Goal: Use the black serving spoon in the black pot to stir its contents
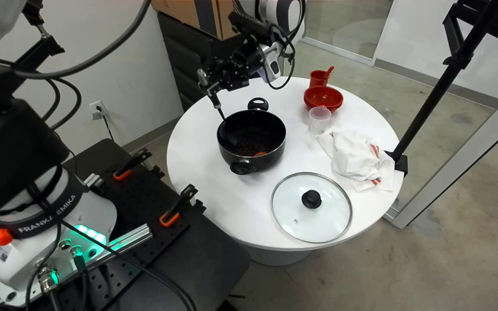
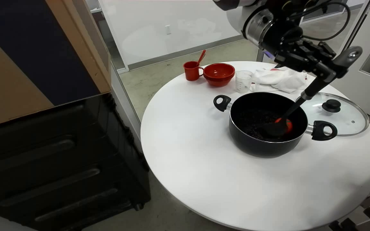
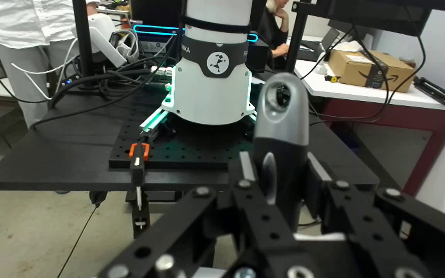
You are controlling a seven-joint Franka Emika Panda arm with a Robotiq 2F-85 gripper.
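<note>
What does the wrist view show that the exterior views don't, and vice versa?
Only the wrist view: a person in a white shirt and a person in dark clothing, both in the background.
Only the exterior views: the black pot with its contents, the glass lid and the red bowls.
Shared: the black serving spoon, held in the tool.

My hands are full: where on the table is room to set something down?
In an exterior view, the table is bare from the black pot to the near edge, and between pot and red cup. Crowded: the far side, with bowls, measuring cup and towel; beside the pot, the lid; over the pot's rim, the spoon held by the end effector.
</note>
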